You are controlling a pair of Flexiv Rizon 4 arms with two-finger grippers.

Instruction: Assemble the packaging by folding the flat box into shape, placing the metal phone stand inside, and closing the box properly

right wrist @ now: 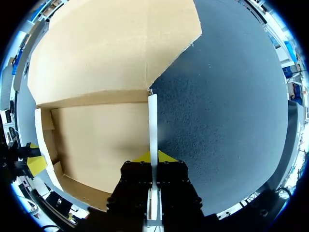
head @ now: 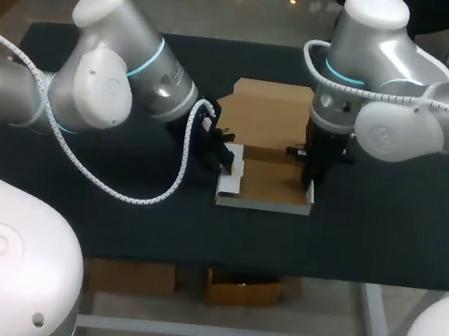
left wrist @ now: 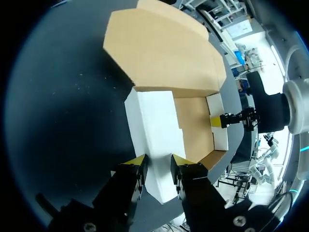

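The cardboard box sits mid-table, brown inside and white outside, with its tray half formed. Its lid panel lies flat behind the tray. My left gripper straddles the white left wall, its yellow tips not yet closed on it. The thin right wall stands upright, with my right gripper shut on it. That right gripper also shows in the left wrist view, at the far wall. The brown tray floor has nothing on it. No metal phone stand is in view.
The box rests on a black tabletop that extends to both sides of it. The table's front edge runs a short way in front of the tray. Both arms come in low over the table, one on each side of the box.
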